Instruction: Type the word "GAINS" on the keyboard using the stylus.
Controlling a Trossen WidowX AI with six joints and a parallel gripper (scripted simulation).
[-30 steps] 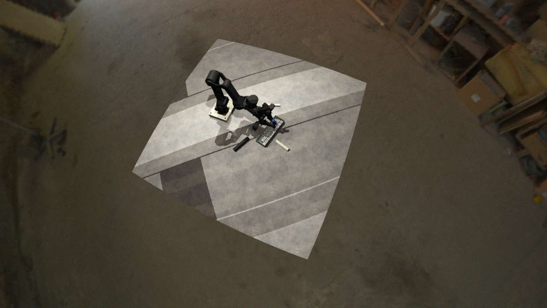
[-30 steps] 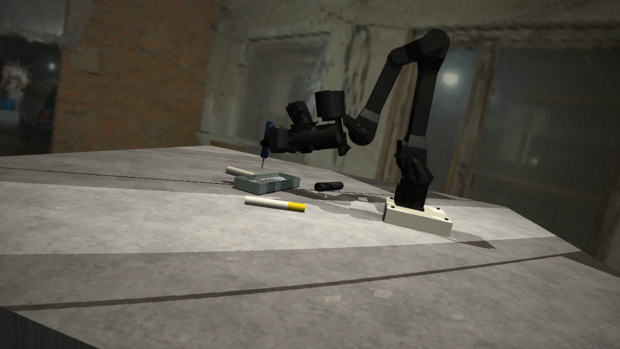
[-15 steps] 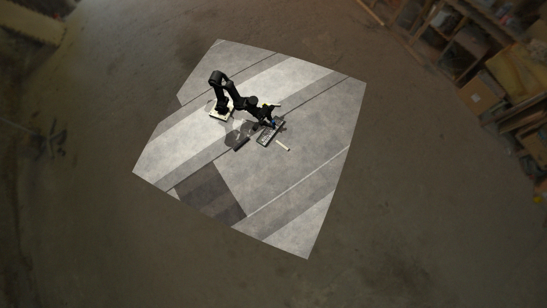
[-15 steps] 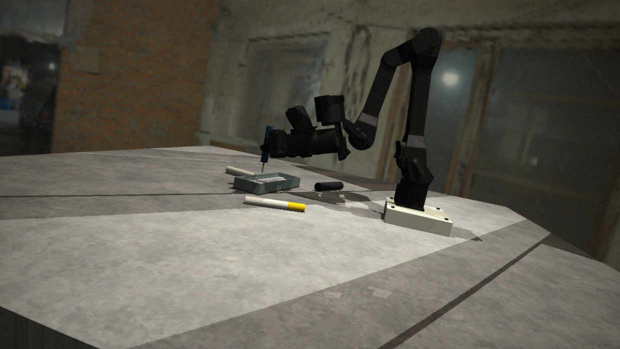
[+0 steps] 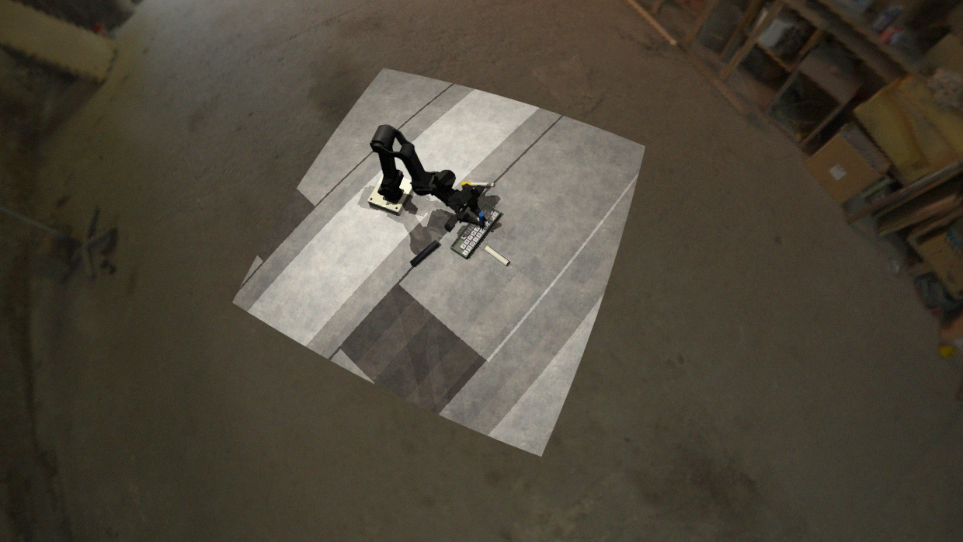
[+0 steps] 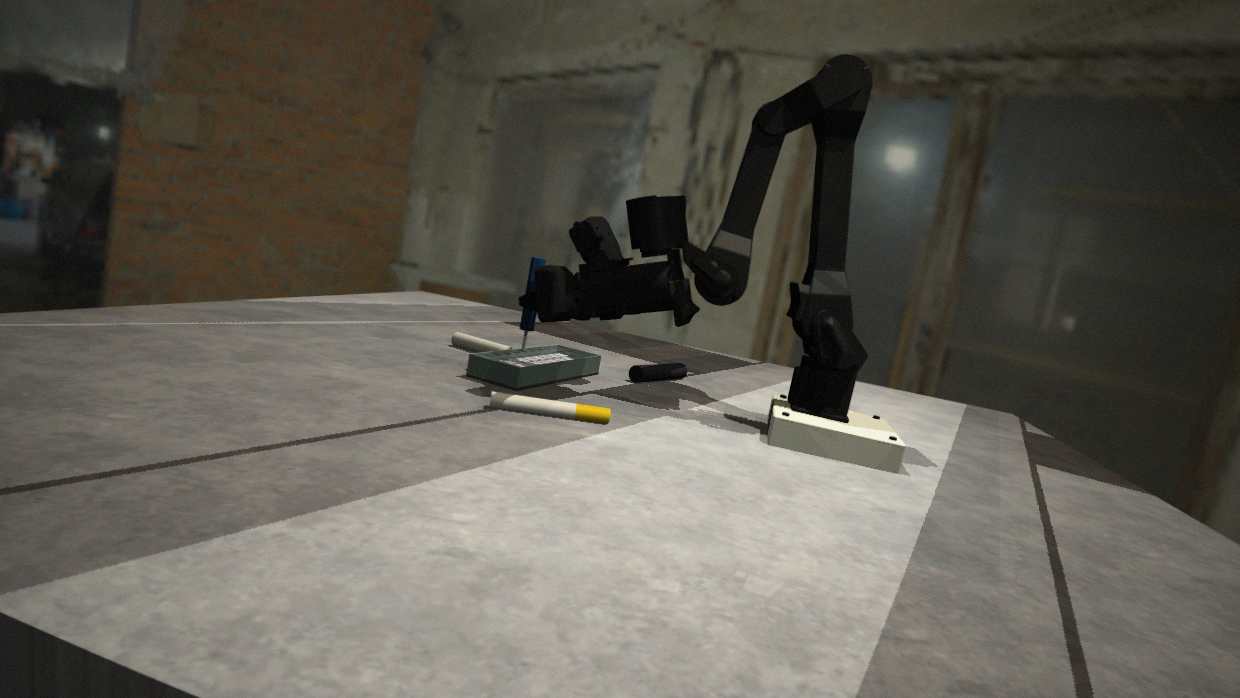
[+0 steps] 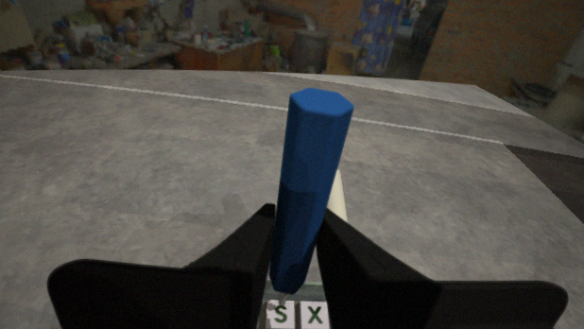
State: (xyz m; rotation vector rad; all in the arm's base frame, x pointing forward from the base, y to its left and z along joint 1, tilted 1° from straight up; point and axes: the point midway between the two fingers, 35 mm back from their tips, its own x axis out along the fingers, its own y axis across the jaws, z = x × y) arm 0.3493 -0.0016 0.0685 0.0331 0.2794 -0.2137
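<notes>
My gripper (image 5: 479,217) (image 6: 530,300) (image 7: 295,215) is clamped on the blue stylus (image 5: 481,216) (image 6: 532,275) (image 7: 312,156), which leans a little. Its thin tip is at the S key (image 7: 281,312) of the keyboard (image 5: 464,251) (image 6: 520,375) (image 7: 307,291); I cannot tell if they touch. The X key (image 7: 315,312) is just beside S.

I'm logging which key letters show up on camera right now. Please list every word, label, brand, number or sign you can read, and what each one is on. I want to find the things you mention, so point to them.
"S": on a white key (image 7: 275,321) of the keyboard (image 5: 458,251) (image 6: 494,373), by the stylus (image 5: 481,218) (image 6: 532,273) (image 7: 309,156) tip.
"X": on the white key (image 7: 323,324) next to it.
The other keys' letters in the top and exterior views are too small to read.
</notes>
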